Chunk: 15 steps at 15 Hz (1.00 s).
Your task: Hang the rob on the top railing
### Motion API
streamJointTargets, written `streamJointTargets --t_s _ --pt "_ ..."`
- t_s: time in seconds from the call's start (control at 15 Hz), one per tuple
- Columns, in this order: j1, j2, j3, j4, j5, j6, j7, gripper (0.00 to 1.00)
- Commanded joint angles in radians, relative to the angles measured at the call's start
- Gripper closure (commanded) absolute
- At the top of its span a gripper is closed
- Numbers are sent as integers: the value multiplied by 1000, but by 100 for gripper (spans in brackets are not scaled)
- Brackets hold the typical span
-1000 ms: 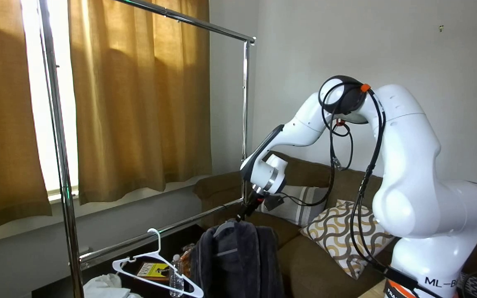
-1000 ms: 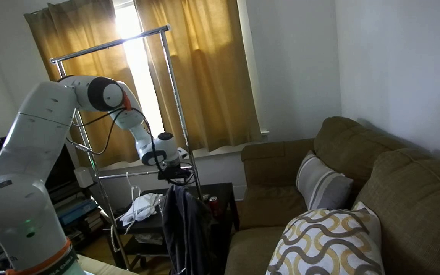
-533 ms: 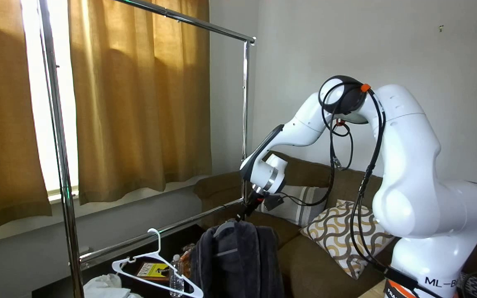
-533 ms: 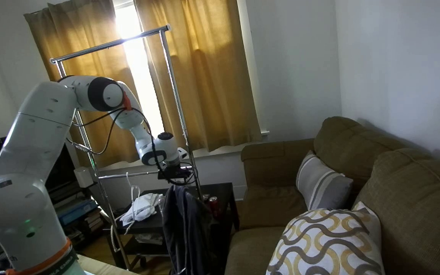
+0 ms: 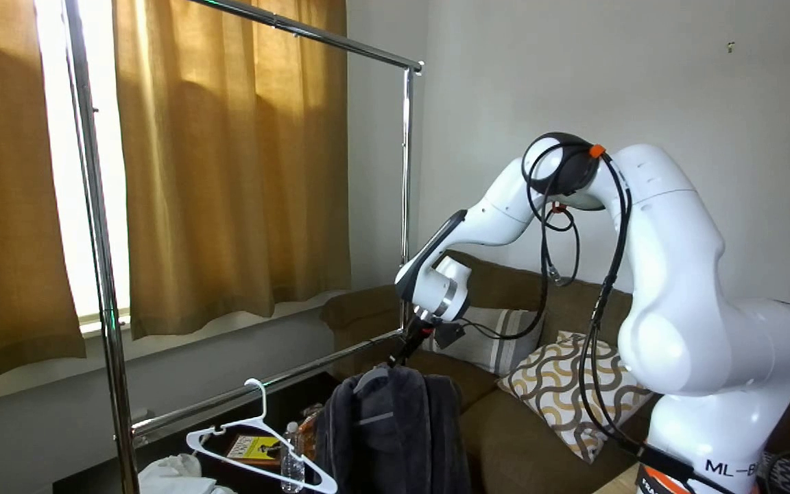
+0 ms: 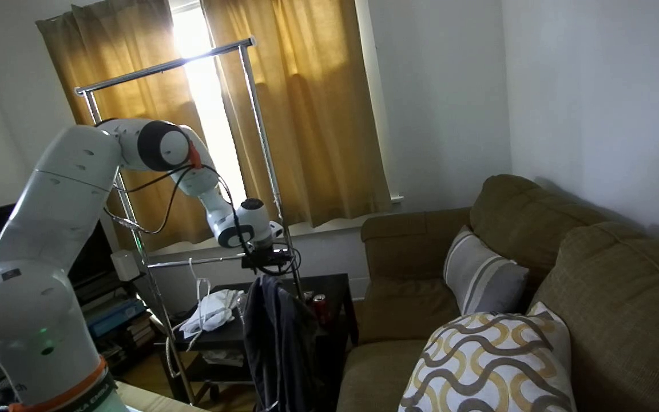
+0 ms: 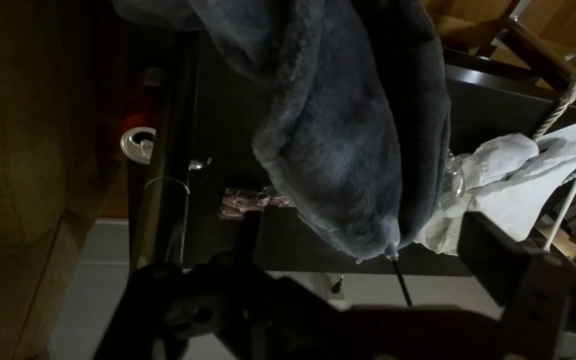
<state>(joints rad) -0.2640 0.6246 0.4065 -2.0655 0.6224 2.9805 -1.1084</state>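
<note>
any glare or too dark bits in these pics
In both exterior views the window burns out to white; in an exterior view its glare lightens part of the top railing; in the wrist view it is dim, the fingers nearly black, the robe showing a lit fold beside a dark one.

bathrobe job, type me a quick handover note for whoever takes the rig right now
Gripper: open, fingers wide apart in the wrist view, close to the top of the robe; contact unclear.
Robe: draped upright below the gripper, well below the top railing; it's on a hanger.
Done: gripper is positioned near the robe's top, no grip yet.
Left: probably close on the robe's top, lift, hang it on the top railing, release.
</note>
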Motion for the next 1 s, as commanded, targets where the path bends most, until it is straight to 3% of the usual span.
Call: streamJointTargets --t_s 0.0,0.33,0.4,0.93 --pt "17 100 -30 95 -118 -67 62 0" --pt "-13 221 -5 203 -259 -112 102 0" --pt "-21 239 5 219 -273 -121 105 19" --pt "-100 241 126 198 -294 -102 86 81"
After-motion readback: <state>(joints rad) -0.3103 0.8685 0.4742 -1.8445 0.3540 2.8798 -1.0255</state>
